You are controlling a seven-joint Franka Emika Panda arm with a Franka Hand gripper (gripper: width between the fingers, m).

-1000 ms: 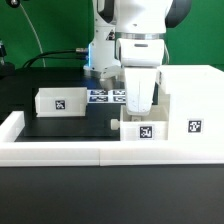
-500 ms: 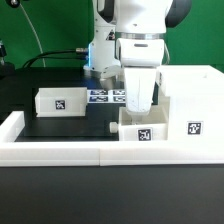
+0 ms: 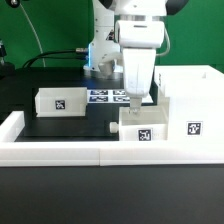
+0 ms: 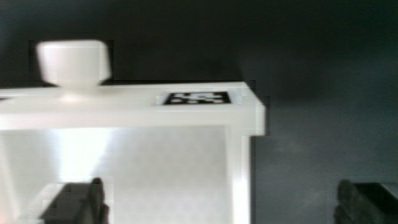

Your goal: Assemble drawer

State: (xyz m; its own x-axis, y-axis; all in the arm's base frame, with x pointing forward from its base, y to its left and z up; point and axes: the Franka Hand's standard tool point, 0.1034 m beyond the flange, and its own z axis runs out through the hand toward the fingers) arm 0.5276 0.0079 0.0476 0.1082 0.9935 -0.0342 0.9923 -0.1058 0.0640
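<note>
Drawer parts crowd the lower right of the exterior view: a small white plastic open-top tray with a square black-and-white tag (image 3: pixel 140 128) stands just beside the tall white open-fronted box housing (image 3: pixel 192 100), close behind the low white wall (image 3: pixel 60 152). A second white tray (image 3: pixel 60 101) waits well apart at centre left on the black table (image 3: pixel 75 125). Your two-finger gripper (image 3: pixel 135 98) hangs right over the near tray. The wrist view shows its fingers (image 4: pixel 71 200) spread wide and gripping nothing, with the tray's round white knob (image 4: pixel 71 62) in sight. You appear to be letting go of this tray and pulling away. Next you would need to rise clear of the tray and move away to the left.
</note>
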